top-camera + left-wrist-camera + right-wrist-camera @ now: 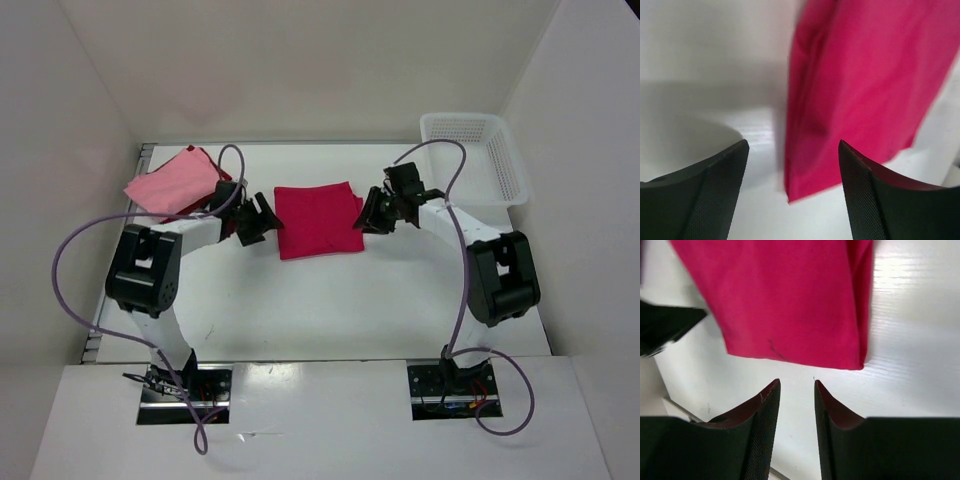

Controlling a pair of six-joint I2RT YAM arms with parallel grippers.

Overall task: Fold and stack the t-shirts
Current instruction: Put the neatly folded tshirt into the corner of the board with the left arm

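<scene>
The white table (330, 300) stands inside plain white walls (300, 70); the crimson-magenta t-shirt (318, 220) lies folded flat near the table's middle; a white mesh basket (475, 150) sits in the far corner to its right. Well apart to its left, the light pink t-shirt (172, 182) lies folded over the dark red t-shirt (224, 180) (only an edge of that one shows). The left gripper (792, 145) hovers just beside the crimson-magenta t-shirt's left edge, fingers spread wide, gripping nothing; the right gripper (796, 382) sits at its right edge, fingers drawn close with a narrow gap between them, likewise empty.
</scene>
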